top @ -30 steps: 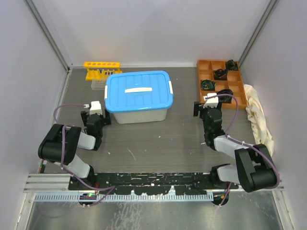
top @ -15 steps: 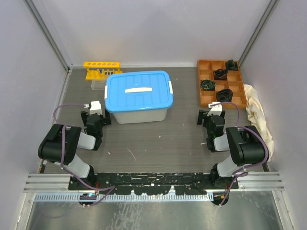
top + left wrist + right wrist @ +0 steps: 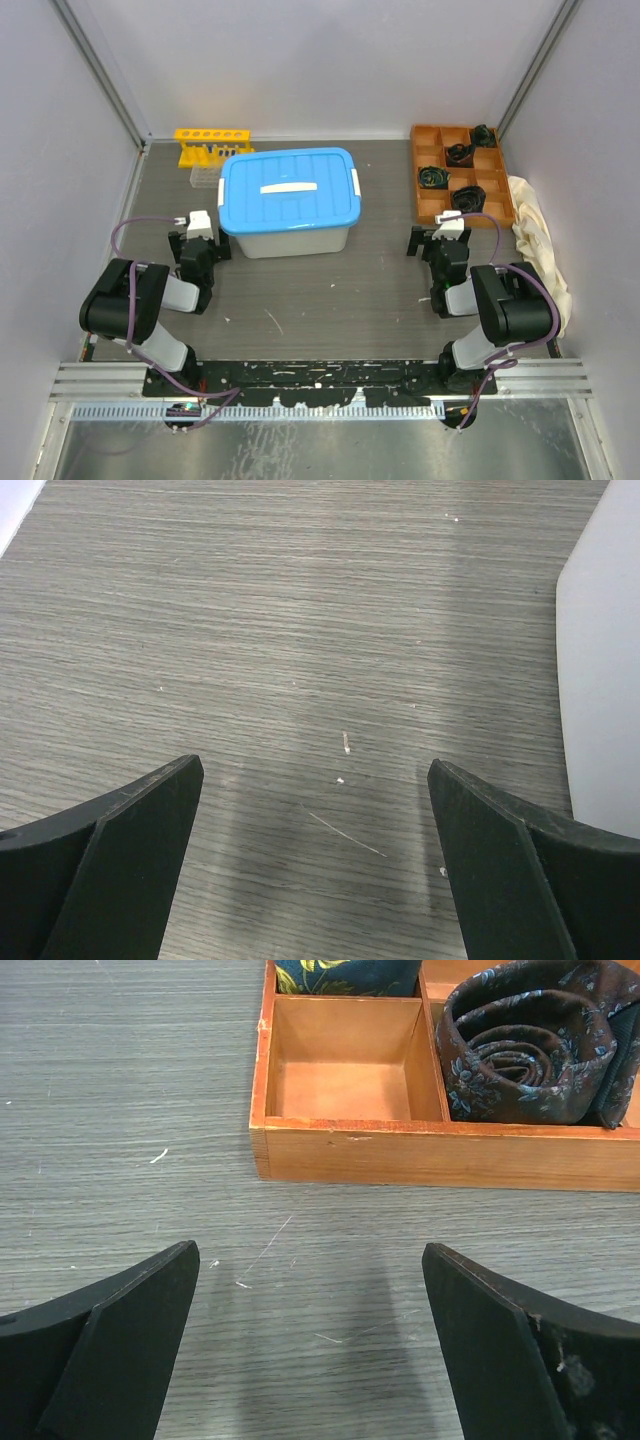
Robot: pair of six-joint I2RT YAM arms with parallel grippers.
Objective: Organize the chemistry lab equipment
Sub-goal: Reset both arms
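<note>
Overhead, the yellow rack (image 3: 213, 143) sits upper left behind the blue-lidded bin (image 3: 288, 200), long axis running left to right, holes up, with the clear plastic rack (image 3: 203, 176) just below it. Left gripper (image 3: 198, 240) and right gripper (image 3: 440, 242) rest low, both spread and empty. Left wrist: jaws wide over bare table (image 3: 250, 630). Right wrist: jaws wide before the orange tray (image 3: 400, 1155). Likely best for the left arm to skirt the bin and pinch the rack across its narrow width

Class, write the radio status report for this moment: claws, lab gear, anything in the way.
Left claw open, empty. Right claw open, empty, facing orange tray. Yellow rack at far left corner. Blue-lidded box just in front of it.
</note>
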